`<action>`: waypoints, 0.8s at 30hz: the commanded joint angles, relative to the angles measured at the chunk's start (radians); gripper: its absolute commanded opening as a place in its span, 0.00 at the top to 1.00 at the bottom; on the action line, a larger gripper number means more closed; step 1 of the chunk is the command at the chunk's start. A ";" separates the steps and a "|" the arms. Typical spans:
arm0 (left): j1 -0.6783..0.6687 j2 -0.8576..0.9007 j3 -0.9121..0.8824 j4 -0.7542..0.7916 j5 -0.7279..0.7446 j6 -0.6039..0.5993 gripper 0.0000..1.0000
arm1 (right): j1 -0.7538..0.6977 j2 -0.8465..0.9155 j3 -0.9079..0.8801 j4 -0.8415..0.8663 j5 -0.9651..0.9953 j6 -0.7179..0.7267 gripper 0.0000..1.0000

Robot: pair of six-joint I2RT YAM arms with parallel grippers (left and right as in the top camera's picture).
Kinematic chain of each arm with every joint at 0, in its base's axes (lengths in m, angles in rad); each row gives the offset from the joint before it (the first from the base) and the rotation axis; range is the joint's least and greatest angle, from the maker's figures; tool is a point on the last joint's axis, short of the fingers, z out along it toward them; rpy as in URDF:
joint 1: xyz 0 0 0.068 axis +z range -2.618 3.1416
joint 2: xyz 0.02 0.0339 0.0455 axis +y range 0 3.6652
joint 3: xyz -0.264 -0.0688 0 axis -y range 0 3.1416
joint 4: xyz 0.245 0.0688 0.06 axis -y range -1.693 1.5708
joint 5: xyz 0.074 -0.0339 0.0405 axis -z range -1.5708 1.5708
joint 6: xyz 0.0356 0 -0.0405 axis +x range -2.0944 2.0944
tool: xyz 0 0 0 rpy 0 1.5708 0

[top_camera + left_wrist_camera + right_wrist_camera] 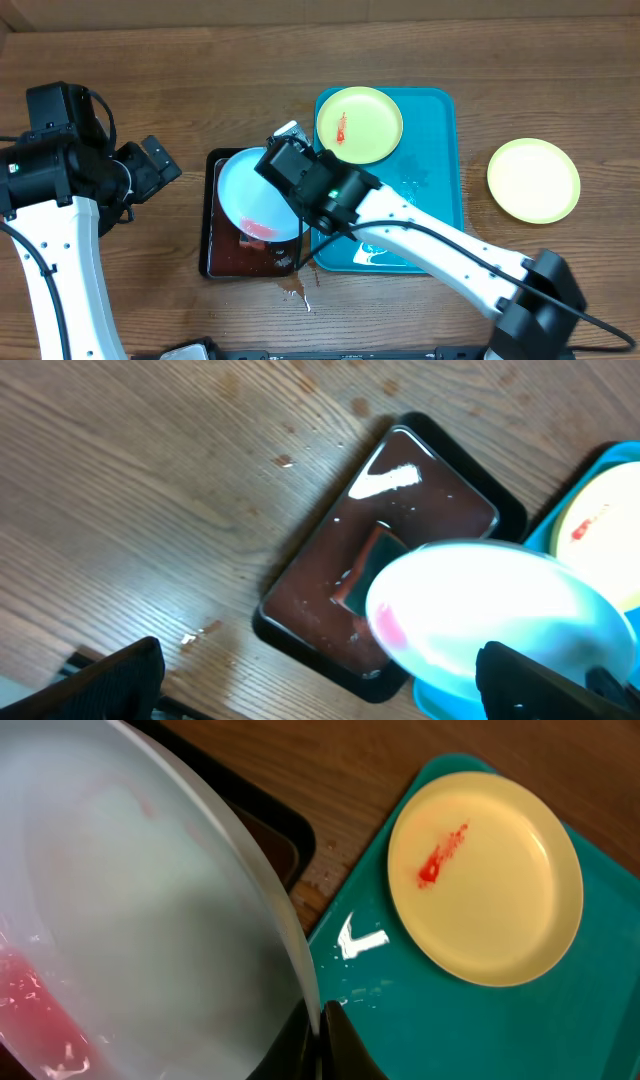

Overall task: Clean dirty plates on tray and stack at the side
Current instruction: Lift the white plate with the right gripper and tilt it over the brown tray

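Note:
My right gripper (318, 1030) is shut on the rim of the pale blue-white plate (252, 190), which shows a red smear and is held tilted over the dark brown tray (212, 240); it also shows in the right wrist view (130, 920) and the left wrist view (490, 610). A yellow-green plate with a red smear (359, 123) lies on the teal tray (440, 180), also in the right wrist view (485, 880). A clean yellow-green plate (533, 179) lies on the table to the right. My left gripper (320, 680) is open and empty, left of the brown tray.
The brown tray (400, 550) holds brownish liquid and a dark sponge-like block (368, 565). Brown liquid is spilled on the table at its front edge (293, 288). The teal tray (480, 1020) is wet.

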 commanded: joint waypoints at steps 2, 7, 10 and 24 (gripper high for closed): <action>0.005 -0.013 0.014 -0.006 -0.047 0.008 0.00 | -0.005 -0.008 0.021 0.010 0.078 0.000 0.96; 0.005 -0.013 0.014 -0.006 -0.046 0.008 0.01 | 0.014 -0.027 0.021 0.013 0.142 0.000 0.96; 0.005 -0.013 0.014 -0.006 -0.046 0.008 0.00 | 0.051 -0.044 0.021 0.014 0.264 0.000 0.96; 0.005 -0.013 0.014 -0.006 -0.046 0.008 0.00 | 0.271 -0.056 0.021 0.024 0.762 -0.001 0.96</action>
